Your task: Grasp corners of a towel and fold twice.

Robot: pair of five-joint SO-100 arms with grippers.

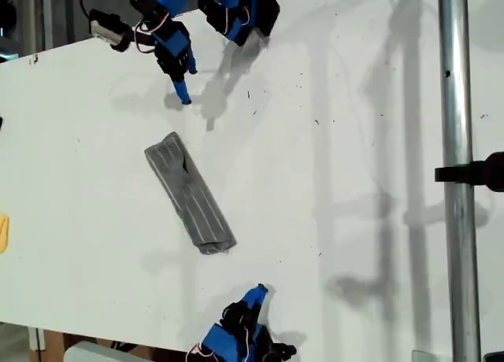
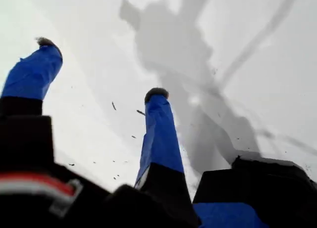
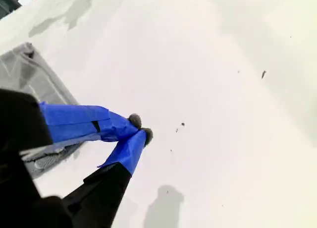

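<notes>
At the tips of my second hand point(image 3: 140, 128): nothing. Its two blue taped fingers are pressed together, dark pads touching, over bare bench point(image 3: 223, 89). The towel point(image 3: 34, 74) lies close beside and a little behind this hand, apart from the fingers.

My first hand point(image 2: 101, 68): fingers spread wide and empty, with only white bench and arm shadows beyond them. No cloth shows in its own view, so the towel sits off to one side of it or behind.

Step, as I judge it: the exterior view shows the towel point(image 1: 189, 193) as one long narrow strip, layered, so the folds look made or nearly made. If so, both hands should back off high and straight so no fingertip drags an edge open. If a fold is left, the better grip is two stacked corners at one short end, pinching all layers together and carrying them low over the strip.

Materials:
- Towel: soft grey weave with thin pale stripes running lengthwise. Ends are slightly rounded, one is plump where the layers roll, and a dark crease runs along it. Limp, so it will slump if taken by a single layer.
- Bench: smooth white, hard, matt, flecked with dark specks.

Farther off: a small yellow thing point(image 1: 3, 232) at the exterior view's left edge, and a metal pole point(image 1: 457, 173) towards its right.
</notes>
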